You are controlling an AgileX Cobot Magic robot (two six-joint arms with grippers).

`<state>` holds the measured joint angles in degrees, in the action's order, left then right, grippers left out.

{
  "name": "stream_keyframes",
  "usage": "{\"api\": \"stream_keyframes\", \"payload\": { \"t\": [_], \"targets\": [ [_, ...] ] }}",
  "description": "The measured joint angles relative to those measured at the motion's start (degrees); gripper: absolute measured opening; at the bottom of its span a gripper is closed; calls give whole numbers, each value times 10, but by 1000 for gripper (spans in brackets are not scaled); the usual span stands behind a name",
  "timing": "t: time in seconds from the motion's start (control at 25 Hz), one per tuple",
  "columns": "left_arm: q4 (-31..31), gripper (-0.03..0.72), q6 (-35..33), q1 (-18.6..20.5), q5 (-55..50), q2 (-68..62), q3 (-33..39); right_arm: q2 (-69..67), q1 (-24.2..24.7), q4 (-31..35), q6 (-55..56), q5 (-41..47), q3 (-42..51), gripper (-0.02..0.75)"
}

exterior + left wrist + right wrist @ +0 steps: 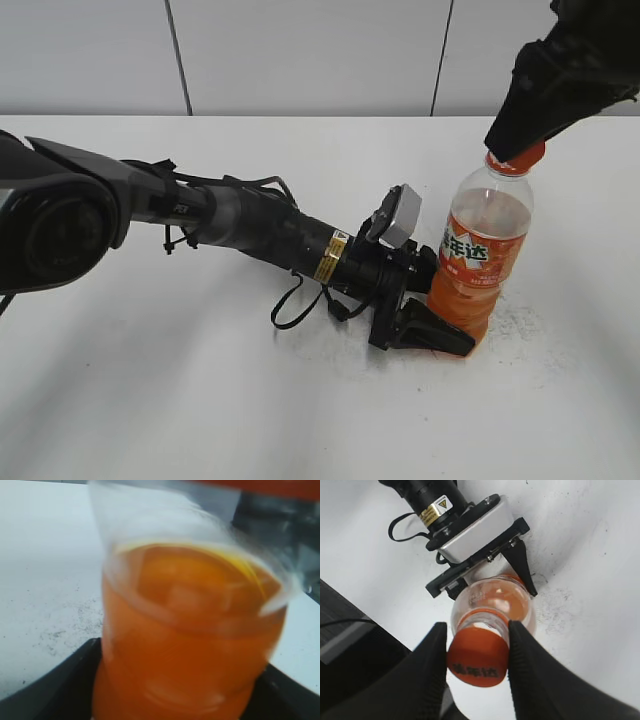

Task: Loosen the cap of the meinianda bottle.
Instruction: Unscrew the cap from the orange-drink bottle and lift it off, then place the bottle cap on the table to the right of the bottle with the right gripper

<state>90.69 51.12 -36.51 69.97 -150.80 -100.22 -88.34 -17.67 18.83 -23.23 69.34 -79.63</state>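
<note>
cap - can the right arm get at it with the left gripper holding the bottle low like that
Probably yes. The right gripper already flanks the cap from above, and the left gripper grips the meinianda bottle near its base, leaving the top free.

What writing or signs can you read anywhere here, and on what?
"美年达": white characters on the orange label of the clear plastic soda bottle.
Small round orange screw cap: dark printed marks, too blurred to read.
Yellow warning sticker on the left arm's wrist: triangle sign, its text too small.

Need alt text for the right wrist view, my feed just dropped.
Looking straight down, the right gripper has its two black fingers closed on the orange cap of the meinianda bottle. Below, the left gripper clamps the bottle's lower body on the white table.
</note>
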Motion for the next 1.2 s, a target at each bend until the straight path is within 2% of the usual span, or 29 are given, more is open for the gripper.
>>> {"api": "stream_keyframes", "payload": {
  "t": [0.12,0.28,0.4,0.56,0.72,0.96,1.08,1.2],
  "targets": [
    [0,568,2,0,0,0,0,0,0,-1,-49,6,-23,274],
    [0,568,1,1,0,0,0,1,0,-5,-59,5,-55,274],
    [0,568,0,1,0,0,0,11,0,-25,-25,5,-58,274],
    [1,568,0,1,0,0,0,35,1,-86,29,6,-58,274],
    [1,568,0,1,0,0,0,61,22,-118,70,4,-43,274],
    [1,568,0,1,0,0,0,114,73,-127,105,-19,104,274],
    [1,568,0,1,0,0,0,134,94,-128,132,-99,214,274],
    [1,568,0,1,1,0,0,131,104,-126,160,-219,341,274]
  ]
}}
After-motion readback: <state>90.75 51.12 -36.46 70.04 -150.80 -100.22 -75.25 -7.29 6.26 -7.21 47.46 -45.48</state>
